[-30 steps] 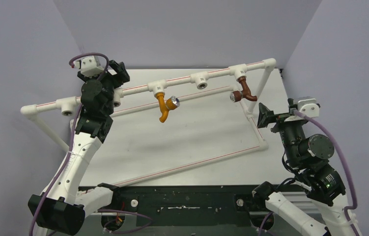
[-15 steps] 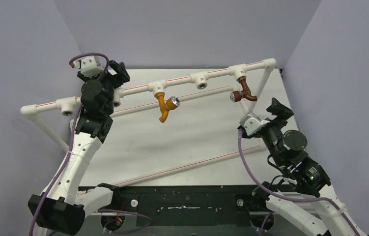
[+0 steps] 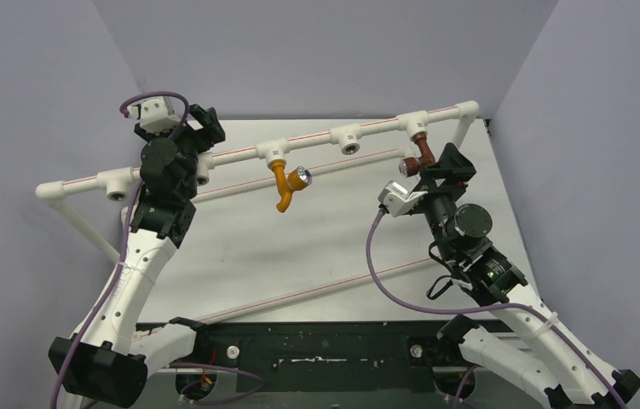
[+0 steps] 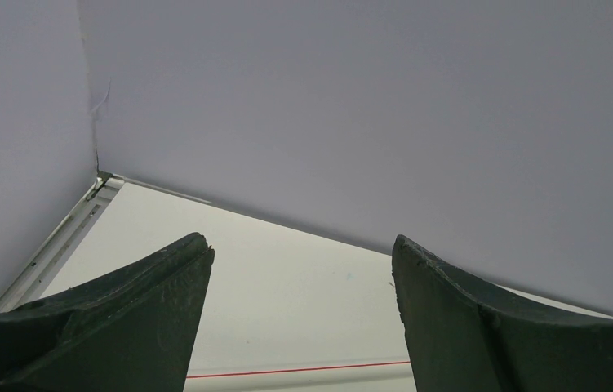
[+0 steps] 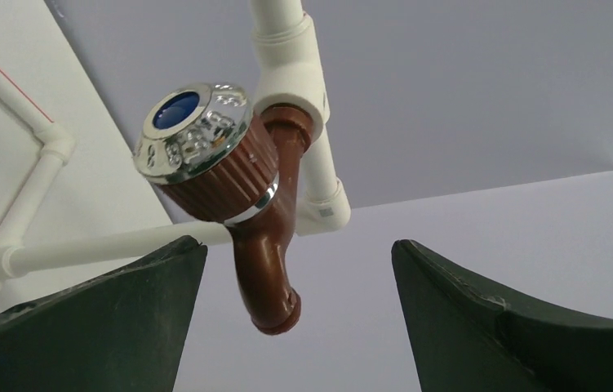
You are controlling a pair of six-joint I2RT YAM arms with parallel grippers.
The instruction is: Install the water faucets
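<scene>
The right hand [image 5: 299, 245], spread wide, flanks the red-brown faucet [image 5: 266, 237] hanging from the far white pipe socket [image 5: 290, 73]; the left hand [image 4: 301, 245], also spread, holds nothing.

Left gripper [image 3: 205, 123] holding high at far left, jaws apart; right gripper [image 3: 451, 164] reaching forward, jaws apart.

A white pipe frame [image 3: 309, 140] with red stripes and T-shaped sockets [image 3: 348, 138] stands on a pale desk [image 3: 342, 247] between grey walls [image 3: 316, 51].
</scene>
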